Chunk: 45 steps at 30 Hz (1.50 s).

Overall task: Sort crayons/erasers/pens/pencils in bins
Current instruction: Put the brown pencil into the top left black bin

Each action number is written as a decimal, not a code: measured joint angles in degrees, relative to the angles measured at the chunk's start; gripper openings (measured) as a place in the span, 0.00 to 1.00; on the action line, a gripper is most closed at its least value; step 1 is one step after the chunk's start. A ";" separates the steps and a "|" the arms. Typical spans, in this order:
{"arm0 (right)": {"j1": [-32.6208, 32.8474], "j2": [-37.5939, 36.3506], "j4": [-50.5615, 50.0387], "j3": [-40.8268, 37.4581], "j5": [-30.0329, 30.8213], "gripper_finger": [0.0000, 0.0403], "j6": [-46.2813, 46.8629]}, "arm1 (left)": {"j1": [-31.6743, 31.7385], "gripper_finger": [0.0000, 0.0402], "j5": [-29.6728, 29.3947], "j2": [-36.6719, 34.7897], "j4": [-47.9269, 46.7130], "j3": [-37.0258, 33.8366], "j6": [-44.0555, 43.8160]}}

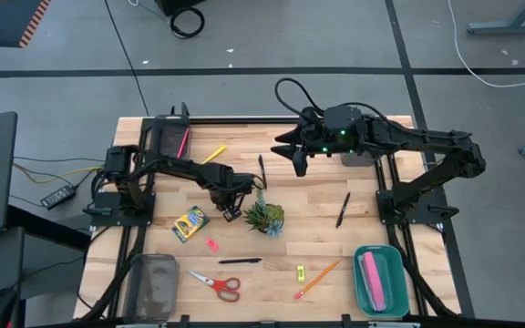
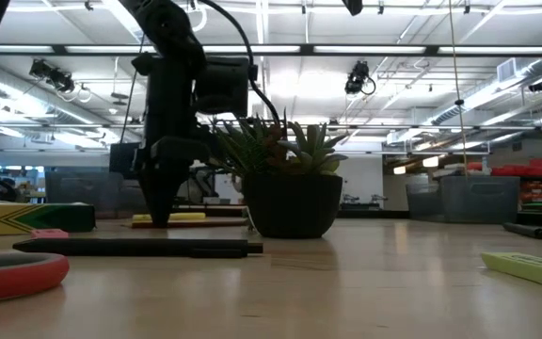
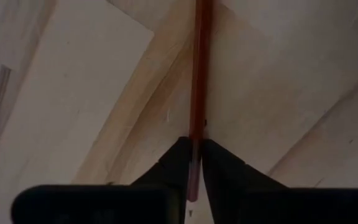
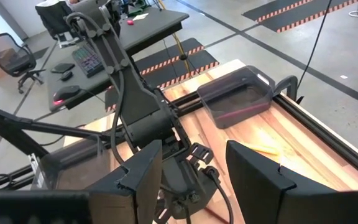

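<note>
The left gripper [image 1: 230,211] is down at the table's middle, just at nine o'clock of the spiky green plant [image 1: 266,217], and in the left wrist view its fingers [image 3: 219,168] are pinched nearly together on a thin brown-red pencil [image 3: 197,93] that lies flat on the wood and runs on past the tips. In the low view the gripper [image 2: 158,212] stands upright with its tips at the tabletop. The right gripper [image 1: 296,155] hangs above the table at about one o'clock of the plant, fingers [image 4: 143,168] partly open and holding nothing.

The crayon box [image 1: 190,223] lies at nine o'clock of the plant, a pink eraser [image 1: 211,244] just below it. A black pen [image 1: 240,261] lies at six o'clock of the plant, another [image 1: 343,209] at three o'clock. A yellow eraser [image 1: 300,271] and an orange pencil [image 1: 318,279] lie near the teal bin [image 1: 365,278], which holds a pink thing. A yellow pencil [image 1: 213,154] lies at eleven o'clock beside the dark bin [image 1: 162,143] with a pink pencil [image 1: 182,142] in it. The translucent bin [image 1: 152,281] sits at seven o'clock, red-handled scissors [image 1: 219,285] next to it
</note>
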 joint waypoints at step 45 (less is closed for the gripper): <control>0.00 0.04 -3.02 0.02 0.00 0.46 -1.52 | 5.86 0.30 4.72 -12.61 -9.84 -0.45 9.94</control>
